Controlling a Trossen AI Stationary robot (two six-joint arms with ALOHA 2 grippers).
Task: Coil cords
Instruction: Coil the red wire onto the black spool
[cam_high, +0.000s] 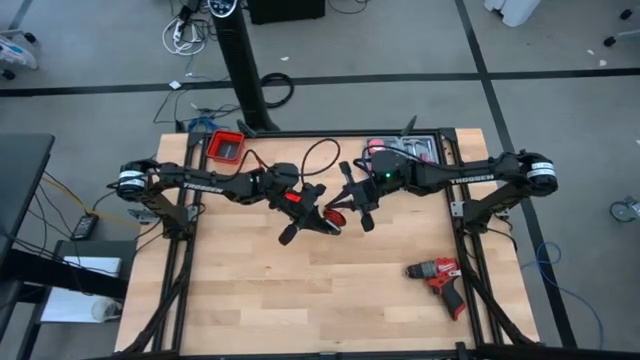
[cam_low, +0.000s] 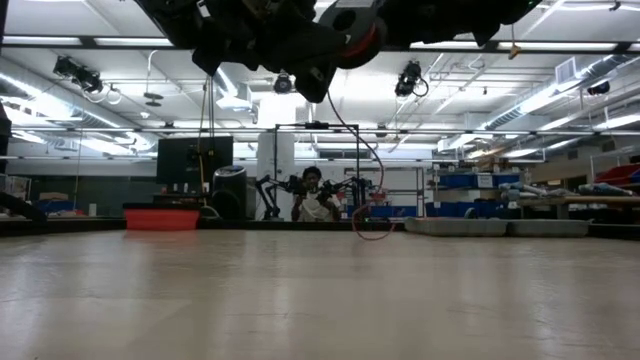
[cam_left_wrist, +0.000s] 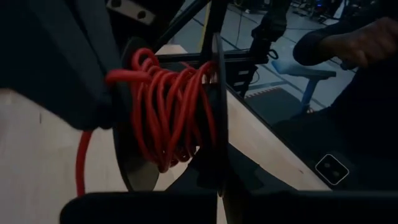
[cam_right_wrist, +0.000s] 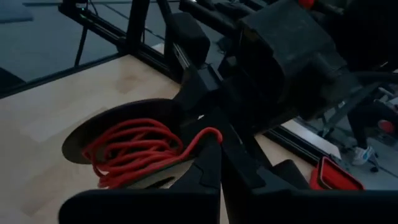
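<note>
A thin red cord (cam_left_wrist: 166, 106) is wound in several turns on a black two-flanged spool (cam_left_wrist: 134, 162), which hangs above the middle of the table (cam_high: 335, 216). My left gripper (cam_high: 322, 222) is shut on the spool. My right gripper (cam_right_wrist: 216, 155), right beside it, is shut on a red strand leaving the winding. The cord's loose part (cam_high: 322, 150) curves toward the far edge. In the low view it hangs down (cam_low: 352, 150) and ends in a loop on the table (cam_low: 372, 232). My left gripper holds the spool by the rim of one flange (cam_left_wrist: 217, 168), which runs down between its two fingers. The spool is lifted clear of the table with its axle about level. The pads themselves are lost in the dark. My right gripper pinches a single red strand (cam_right_wrist: 211, 133) between its fingertips, close beside the spool. It rises from the winding to the fingertips. The strand bends over the fingertips.
A red tray (cam_high: 226, 145) stands at the far left. A bin with pink-handled tools (cam_high: 400, 150) is at the far right. A red and black drill (cam_high: 440, 275) lies near the front right. Black frame rails run along the table's edges. A person sits beyond the far edge (cam_low: 316, 195).
</note>
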